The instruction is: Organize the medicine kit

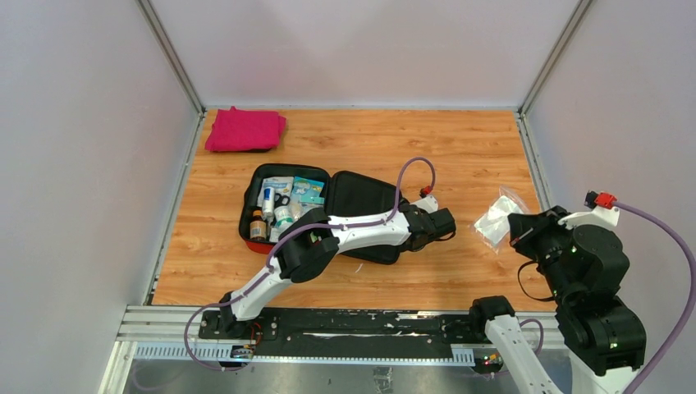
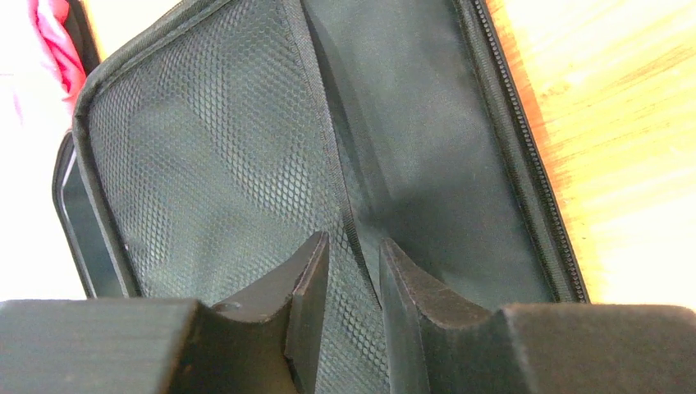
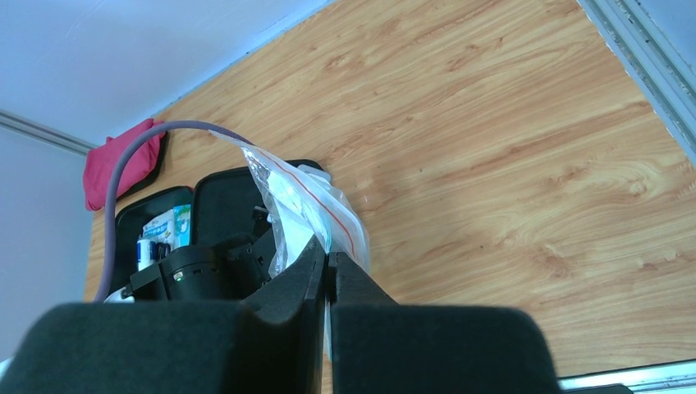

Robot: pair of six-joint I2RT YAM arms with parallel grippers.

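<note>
The medicine kit [image 1: 244,215] lies open mid-table, a red case with black lining. Its left half holds bottles, scissors and small boxes [image 1: 283,205]. Its right half [image 1: 361,197] shows only lining and a mesh pocket [image 2: 205,164]. My left gripper [image 1: 418,234] hangs low over the right half's middle. Its fingers stand a narrow gap apart [image 2: 353,246] just above the mesh, with the pocket's band running between them and nothing visibly pinched. My right gripper [image 1: 519,231] is shut [image 3: 328,250] on a clear zip bag [image 3: 304,197] with white contents, held right of the kit [image 3: 222,197]; the bag also shows in the top view [image 1: 495,220].
A folded pink cloth [image 1: 244,130] lies at the far left corner; it also shows in the right wrist view [image 3: 123,160]. White walls close the table on three sides. The left arm's purple cable [image 1: 410,168] loops above the kit. Bare wood [image 1: 460,148] lies behind and right of the kit.
</note>
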